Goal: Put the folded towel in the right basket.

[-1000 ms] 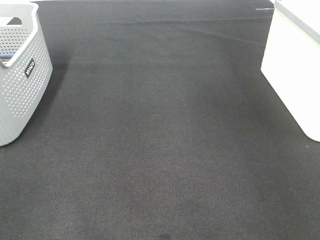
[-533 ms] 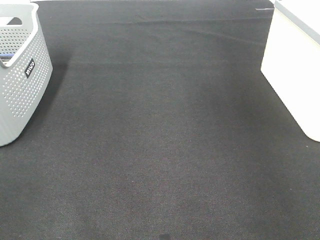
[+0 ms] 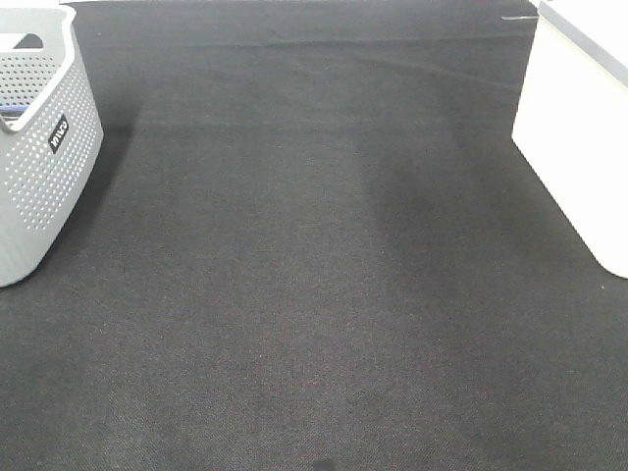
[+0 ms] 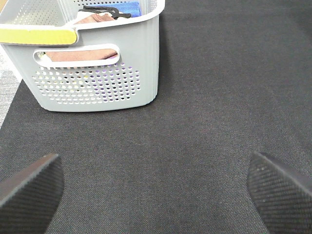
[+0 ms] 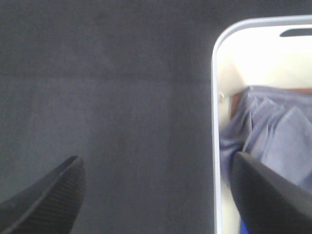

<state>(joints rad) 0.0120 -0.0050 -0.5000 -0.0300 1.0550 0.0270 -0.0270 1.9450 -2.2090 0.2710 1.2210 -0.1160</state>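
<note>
1. The towel (image 5: pixel 273 136), a pale lilac cloth, lay inside the white basket (image 5: pixel 215 97) at the right edge of the scene, its folds loosened and slumped against the inner wall
2. The right gripper (image 5: pixel 156 163) hung over that basket's near rim with its jaws spread wide and nothing between them; one finger sat above the mat (image 3: pixel 314 275), the other above the towel
3. The left gripper (image 4: pixel 153 165) was likewise spread wide and empty, low over the mat and just short of the grey basket (image 4: pixel 97 87) at the far left
4. That basket held more laundry: a pink cloth (image 4: pixel 83 53) showed through the handle slot and a blue cloth (image 4: pixel 124 7) lay at the far end, beside a dark item I could not make out
5. In the high view neither arm showed, and no cloth lay on the mat between the two baskets
6. By the look of it the towel was light, soft and limp, with no stiffness to keep its shape; it would sag and unfold if lifted by one layer
7. If it needed shifting, the best hold seemed to be a deep pinch across the thick folded edge, catching every layer at once; a hold on a corner would likely let the fold fall open
8. Nothing about it looked fragile or slippery, so a firm squeeze seemed safe
</note>
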